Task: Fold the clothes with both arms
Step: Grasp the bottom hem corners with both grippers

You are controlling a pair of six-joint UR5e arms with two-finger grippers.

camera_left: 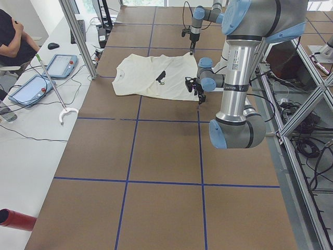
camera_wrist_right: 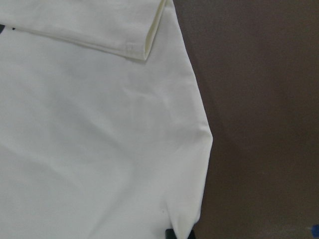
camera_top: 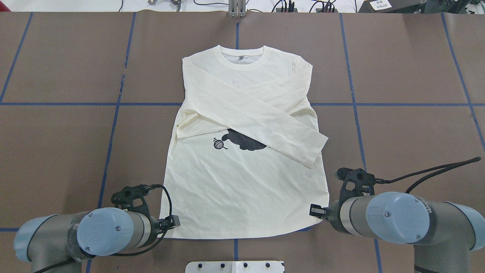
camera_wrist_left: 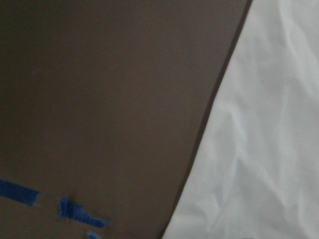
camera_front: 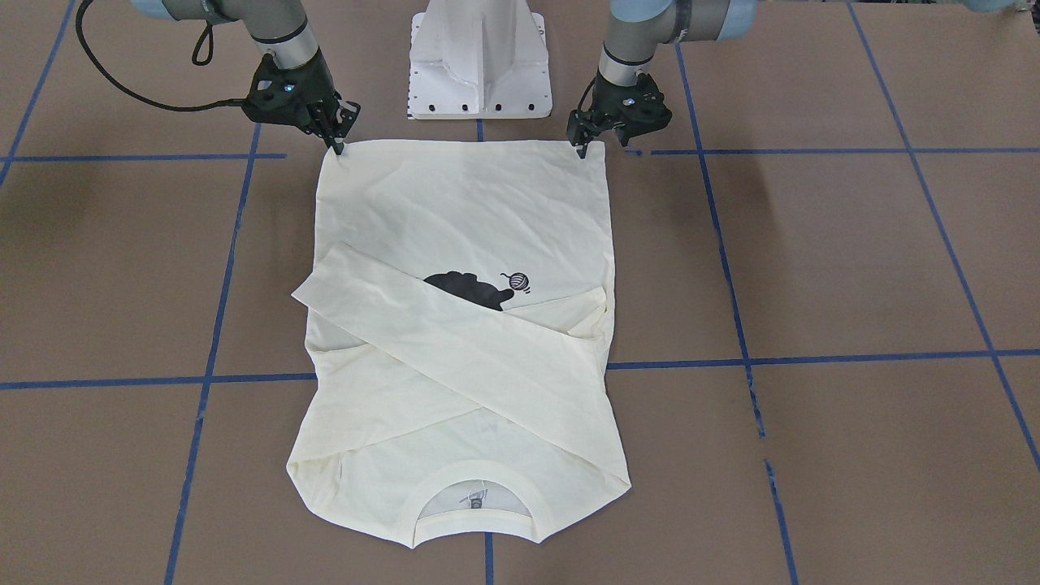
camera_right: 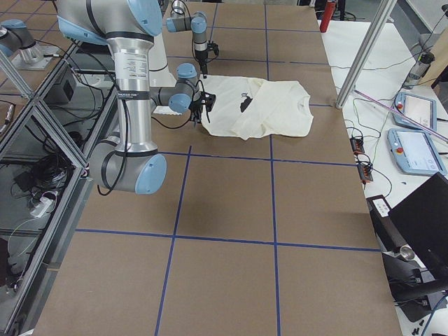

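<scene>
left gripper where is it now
In the overhead view the left gripper sits low on the left, at the near-left hem corner of the long-sleeved T-shirt.

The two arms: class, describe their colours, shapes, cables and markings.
The left arm and right arm are grey metal tubes with rounded light-blue joint caps. The left gripper and right gripper are black, with two thin fingers. A black cable loops to each wrist. A printed label marks the left arm's upright tube.
</scene>
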